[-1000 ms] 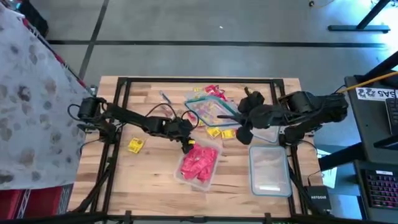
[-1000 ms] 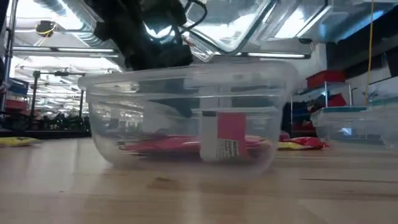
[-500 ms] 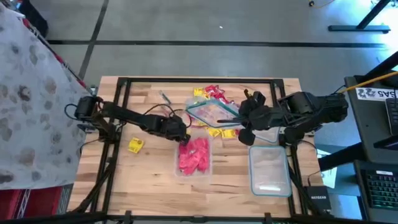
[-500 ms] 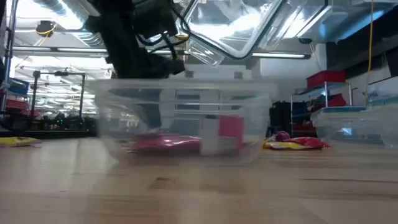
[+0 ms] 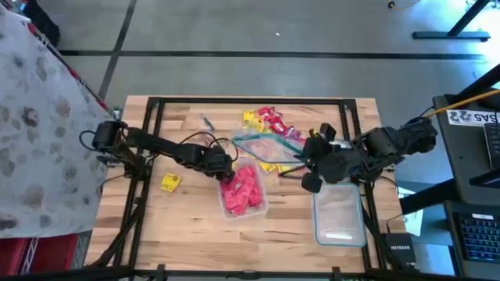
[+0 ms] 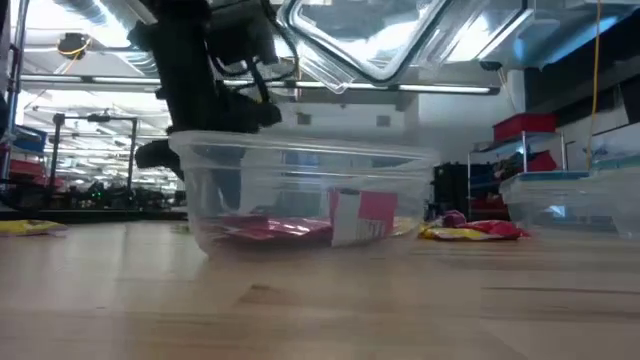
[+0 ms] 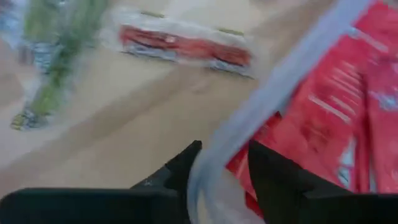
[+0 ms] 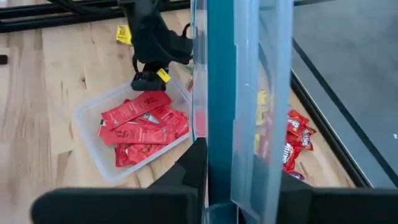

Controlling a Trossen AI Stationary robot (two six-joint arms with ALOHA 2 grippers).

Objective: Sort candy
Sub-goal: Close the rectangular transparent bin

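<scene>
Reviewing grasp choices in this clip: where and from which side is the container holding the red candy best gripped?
By its thin upright rim, probably at the corner nearest the left arm, one finger inside and one outside. The left gripper already straddles the wall there. The container of red candy is wide, clear and smooth-sided, so the rim looks like the only part narrow enough to pinch. The right gripper holds a lifted clear lid.

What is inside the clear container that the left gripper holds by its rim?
The clear container, gripped at its rim by the left gripper, holds only red candy packets. Whatever lies under the top packets is hidden.
</scene>
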